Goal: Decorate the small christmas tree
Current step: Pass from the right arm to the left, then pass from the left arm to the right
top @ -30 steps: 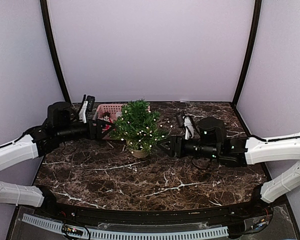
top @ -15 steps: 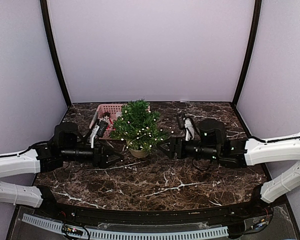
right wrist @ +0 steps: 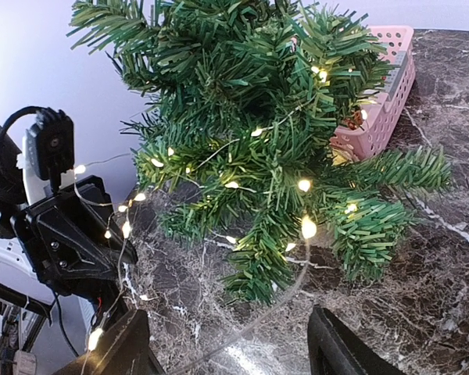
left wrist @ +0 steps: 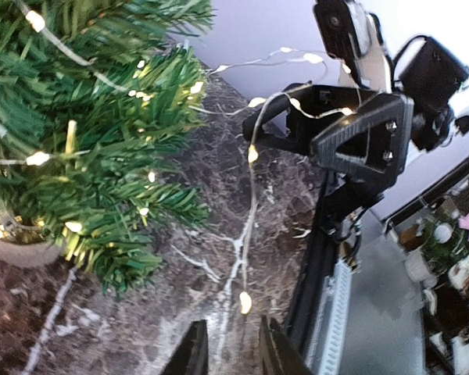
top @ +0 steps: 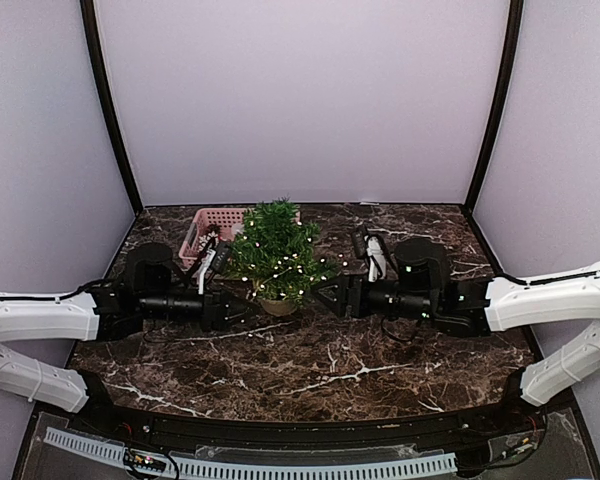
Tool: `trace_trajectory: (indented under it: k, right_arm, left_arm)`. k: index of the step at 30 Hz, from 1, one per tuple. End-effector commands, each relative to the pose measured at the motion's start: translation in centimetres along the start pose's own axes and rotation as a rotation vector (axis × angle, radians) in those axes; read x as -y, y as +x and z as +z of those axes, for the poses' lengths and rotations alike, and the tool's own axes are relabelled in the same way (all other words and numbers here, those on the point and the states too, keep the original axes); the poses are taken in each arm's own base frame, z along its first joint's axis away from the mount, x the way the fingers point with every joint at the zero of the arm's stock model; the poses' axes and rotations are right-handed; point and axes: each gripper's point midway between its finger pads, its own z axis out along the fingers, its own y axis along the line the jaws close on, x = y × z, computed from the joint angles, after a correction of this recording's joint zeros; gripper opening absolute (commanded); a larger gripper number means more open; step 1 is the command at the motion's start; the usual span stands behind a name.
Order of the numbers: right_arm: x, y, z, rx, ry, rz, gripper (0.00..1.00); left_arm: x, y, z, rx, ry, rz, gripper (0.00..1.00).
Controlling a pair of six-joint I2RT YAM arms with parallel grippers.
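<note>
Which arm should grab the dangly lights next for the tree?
Probably the left. The loose light strand hangs just ahead of the left gripper, beside the small christmas tree. The right gripper is wide open, strand only draped across it.

Dark marble table (top: 310,370) — small christmas tree (top: 275,255) in its tan pot (top: 277,306), pink basket (top: 212,222) just behind, leftward

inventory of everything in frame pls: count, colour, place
small christmas tree: one, green, back centre of table
pot: one, tan, under the tree
light string: one, warm-white bulbs on thin wire, through the tree, loose wire reaching both grippers
basket: one, pink, behind the tree's left; contents unclear
table: one, dark marble
backdrop: lilac, three sides
left gripper: one, black, left of pot
right gripper: one, black, right of tree, jaws open
</note>
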Motion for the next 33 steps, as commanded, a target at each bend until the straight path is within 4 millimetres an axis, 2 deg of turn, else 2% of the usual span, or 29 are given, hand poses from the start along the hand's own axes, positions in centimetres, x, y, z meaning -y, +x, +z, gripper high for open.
trace_trajectory:
  k: [1, 4, 8, 13, 15, 18, 25, 29, 33]
  right_arm:
    - [0.0, -0.2, -0.1, 0.012, -0.005, 0.006, 0.71]
    - [0.6, 0.6, -0.6, -0.02, 0.018, -0.004, 0.76]
    - [0.9, 3.4, -1.9, -0.15, 0.007, -0.036, 0.83]
    - [1.2, 7.2, -4.5, -0.302, -0.025, -0.024, 0.85]
    - [1.0, 7.8, -5.7, -0.316, -0.05, 0.005, 0.84]
    - [-0.2, 6.5, -7.2, -0.253, -0.099, 0.048, 0.82]
    - [-4.3, 0.6, -8.8, 0.019, -0.143, 0.141, 0.72]
    - [-6.2, -0.5, -8.3, 0.122, -0.127, 0.228, 0.67]
    - [-8.7, -1.4, -6.7, 0.177, -0.159, 0.286, 0.65]
  left_arm:
    - [1.7, -2.0, -0.2, 0.045, 0.046, 0.036, 0.12]
    - [2.2, -2.6, -0.8, 0.071, 0.048, 0.042, 0.01]
    - [2.5, -3.4, -1.8, 0.114, 0.031, 0.038, 0.0]
    - [2.1, -4.2, -2.6, 0.159, -0.016, 0.005, 0.0]
    - [2.2, -4.2, -2.6, 0.161, -0.012, 0.001, 0.0]
    - [2.8, -4.1, -2.3, 0.151, 0.002, 0.013, 0.0]
    - [6.6, -4.1, -0.5, 0.156, 0.003, 0.077, 0.0]
    - [8.4, -4.8, 0.2, 0.223, 0.026, 0.056, 0.0]
    - [9.7, -4.4, 1.3, 0.222, 0.066, 0.052, 0.0]
